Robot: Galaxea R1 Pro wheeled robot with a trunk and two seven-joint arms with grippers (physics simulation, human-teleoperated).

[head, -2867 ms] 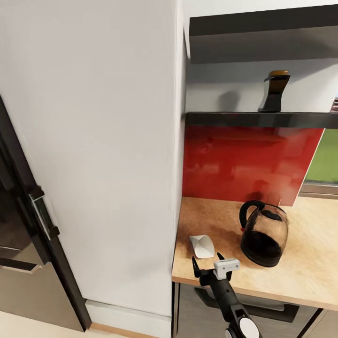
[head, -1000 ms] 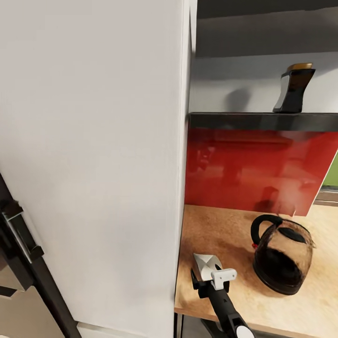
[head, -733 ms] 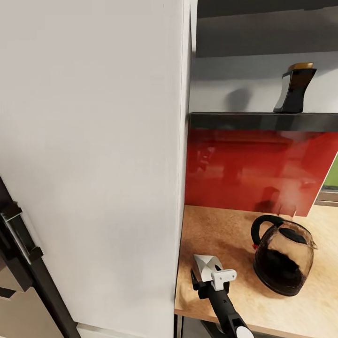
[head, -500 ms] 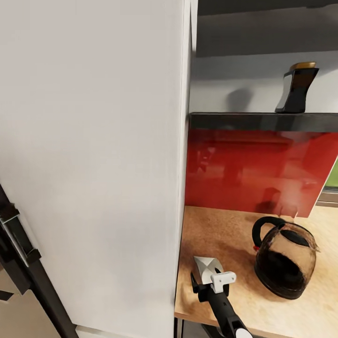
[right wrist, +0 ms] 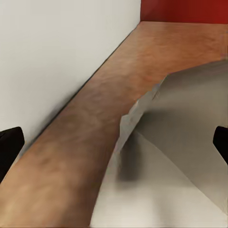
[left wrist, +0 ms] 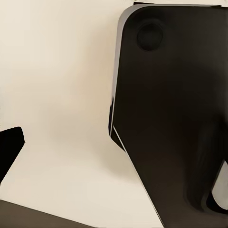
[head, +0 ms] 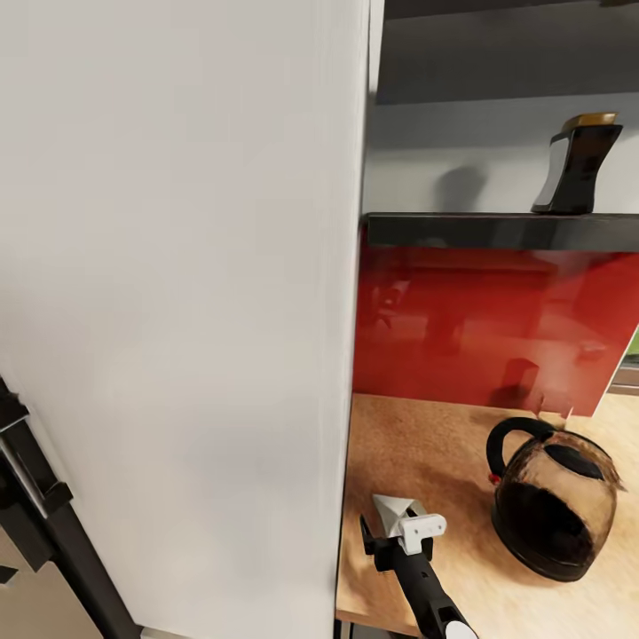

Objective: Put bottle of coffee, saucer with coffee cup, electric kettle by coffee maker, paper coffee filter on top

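Observation:
The white paper coffee filter (head: 393, 509) lies on the beige countertop (head: 426, 444) near its front left corner. My right gripper (head: 390, 527) is open, and the filter's near end lies between its fingers. In the right wrist view the filter (right wrist: 180, 156) sits close up, with a dark fingertip (right wrist: 9, 147) at each side edge. The electric kettle (head: 555, 506) stands to the right of the filter. The bottle of coffee (head: 581, 169) stands on the dark kitchen shelf (head: 497, 231) above. My left gripper (left wrist: 114, 147) hangs open over a pale floor beside a large dark shape.
A tall white cabinet side (head: 177, 311) rises directly left of the counter, close to my right gripper. A glossy red backsplash (head: 488, 328) closes the back. A dark appliance with a metal handle (head: 27, 506) stands at the lower left.
The head view has shifted, so the kettle and shelf sit further right. My right gripper has advanced, and the filter, which lay ahead of the fingers, is now between them.

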